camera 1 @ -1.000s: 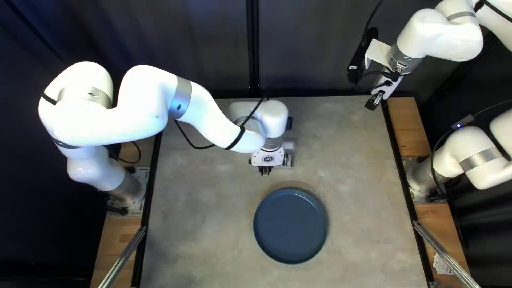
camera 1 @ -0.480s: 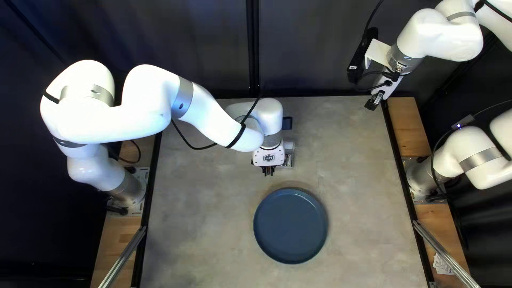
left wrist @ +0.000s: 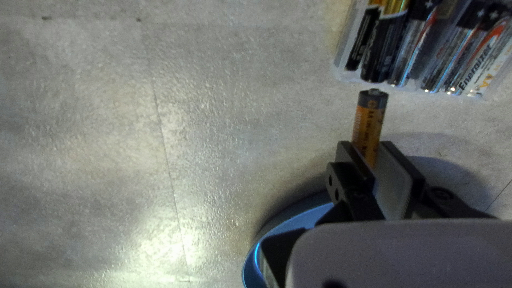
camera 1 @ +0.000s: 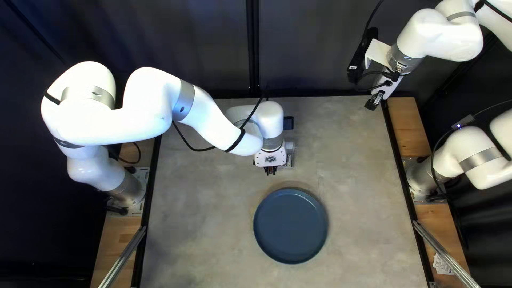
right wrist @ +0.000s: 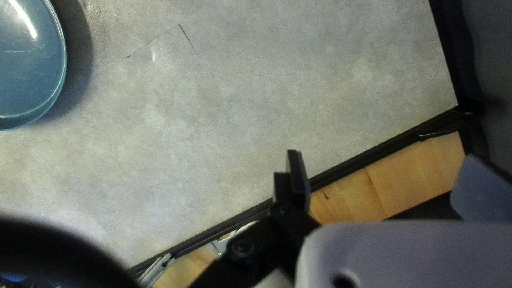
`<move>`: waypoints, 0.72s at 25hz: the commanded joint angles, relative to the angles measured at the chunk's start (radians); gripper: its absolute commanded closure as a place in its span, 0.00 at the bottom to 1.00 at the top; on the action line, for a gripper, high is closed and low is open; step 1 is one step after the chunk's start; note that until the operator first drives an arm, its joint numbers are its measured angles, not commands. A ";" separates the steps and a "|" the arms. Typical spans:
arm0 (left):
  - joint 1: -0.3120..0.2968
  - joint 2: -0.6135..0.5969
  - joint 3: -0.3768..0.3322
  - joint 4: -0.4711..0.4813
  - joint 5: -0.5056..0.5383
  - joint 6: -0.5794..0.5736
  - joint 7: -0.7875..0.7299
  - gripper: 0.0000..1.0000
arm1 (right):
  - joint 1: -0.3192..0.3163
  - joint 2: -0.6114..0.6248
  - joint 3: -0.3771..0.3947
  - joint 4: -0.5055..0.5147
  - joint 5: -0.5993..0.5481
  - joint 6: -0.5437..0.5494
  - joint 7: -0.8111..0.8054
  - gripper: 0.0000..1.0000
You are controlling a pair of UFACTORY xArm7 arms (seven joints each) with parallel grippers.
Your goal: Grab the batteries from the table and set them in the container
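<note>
An orange and black battery [left wrist: 369, 120] lies level between the fingers of my left gripper [left wrist: 370, 154], which is shut on one end of it. Just ahead of it lies a clear plastic container [left wrist: 340, 64] holding several batteries side by side. In the top left view my left gripper [camera 1: 271, 171] hangs over the table's middle, and the container [camera 1: 289, 158] peeks out at its right side. My right gripper [camera 1: 374, 103] is raised at the table's far right corner. Both of its fingers [right wrist: 296, 176] show in the right wrist view, with nothing between them.
A round dark blue plate [camera 1: 291, 226] lies on the grey table nearer the front edge, close under my left gripper, and its rim [left wrist: 256, 244] shows in the left wrist view. The plate [right wrist: 24, 60] also appears in the right wrist view. Wooden ledges [camera 1: 404, 120] flank the table.
My left gripper has shifted slightly to the right with the battery in it, staying beside the container. The right arm has not moved.
</note>
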State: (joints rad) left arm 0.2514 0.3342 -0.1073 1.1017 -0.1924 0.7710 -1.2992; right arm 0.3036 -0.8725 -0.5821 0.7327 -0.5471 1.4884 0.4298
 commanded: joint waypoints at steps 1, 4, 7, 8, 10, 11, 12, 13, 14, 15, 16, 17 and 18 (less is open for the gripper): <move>0.019 0.011 -0.001 0.013 -0.010 0.011 0.044 1.00 | 0.000 0.000 0.000 0.000 0.000 0.000 0.000 0.00; 0.035 0.027 -0.008 0.017 -0.028 0.010 0.082 1.00 | 0.000 0.000 0.000 0.000 0.000 0.000 0.000 0.00; 0.047 0.037 -0.016 0.020 -0.047 0.009 0.116 1.00 | 0.000 0.000 0.000 0.000 0.000 0.000 0.000 0.00; 0.050 0.041 -0.018 0.022 -0.052 0.009 0.124 1.00 | 0.000 0.000 0.000 0.000 0.000 0.000 0.000 0.00; 0.054 0.048 -0.021 0.026 -0.059 0.010 0.134 1.00 | 0.000 0.000 0.000 0.000 0.000 0.000 0.000 0.00; 0.055 0.049 -0.022 0.027 -0.061 0.011 0.137 1.00 | 0.000 0.000 0.000 0.000 0.000 0.000 0.000 0.00; 0.057 0.051 -0.024 0.029 -0.064 0.013 0.143 1.00 | 0.000 0.000 0.000 0.000 0.000 0.000 0.000 0.00; 0.059 0.051 -0.024 0.029 -0.066 0.015 0.144 1.00 | 0.000 0.000 0.000 0.000 0.000 0.000 0.000 0.00; 0.059 0.052 -0.025 0.029 -0.067 0.017 0.145 1.00 | 0.000 0.000 0.000 0.000 0.000 0.000 0.000 0.00; 0.058 0.054 -0.024 0.032 -0.067 0.022 0.140 1.00 | 0.000 0.000 0.000 0.000 0.000 0.000 0.000 0.00; 0.057 0.056 -0.023 0.036 -0.065 0.026 0.135 1.00 | 0.000 0.000 0.000 0.000 0.000 0.000 0.000 0.00; 0.054 0.061 -0.021 0.043 -0.061 0.032 0.126 1.00 | 0.000 0.000 0.000 0.000 0.000 0.000 0.000 0.00; 0.052 0.065 -0.019 0.049 -0.057 0.038 0.119 1.00 | 0.000 0.000 0.000 0.000 0.000 0.000 0.000 0.00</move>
State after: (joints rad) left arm 0.3079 0.3916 -0.1294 1.1403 -0.2558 0.7983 -1.1676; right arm 0.3036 -0.8725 -0.5821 0.7327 -0.5471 1.4884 0.4298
